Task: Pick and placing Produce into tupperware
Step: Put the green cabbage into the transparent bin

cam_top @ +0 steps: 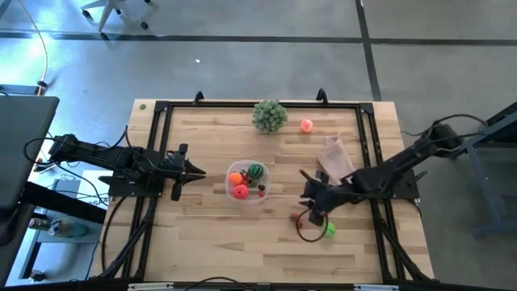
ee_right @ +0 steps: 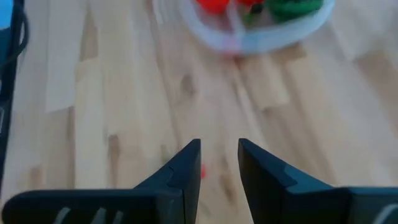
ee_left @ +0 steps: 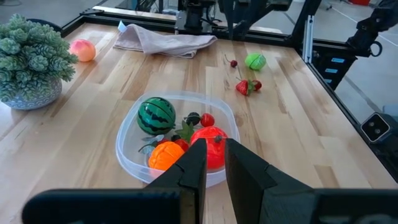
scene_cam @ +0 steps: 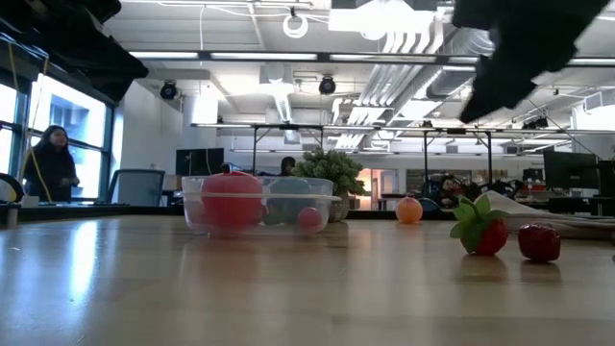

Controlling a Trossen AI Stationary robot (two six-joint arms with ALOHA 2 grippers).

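Right of the clear rounded-square plastic tupperware (cam_top: 247, 184), right gripper (ee_right: 219, 163) is hovering, fingers slightly apart, empty; left gripper (ee_left: 214, 163) is waiting closed.

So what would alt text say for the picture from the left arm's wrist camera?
A clear tupperware on a wooden table holds a striped green ball, an orange one, a red one and small berries. More produce lies beyond it, a bushy green ball to one side.

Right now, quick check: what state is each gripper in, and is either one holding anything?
Left gripper: shut, empty, beside the tupperware.
Right gripper: fingers slightly apart, nothing visible between them, above bare table.
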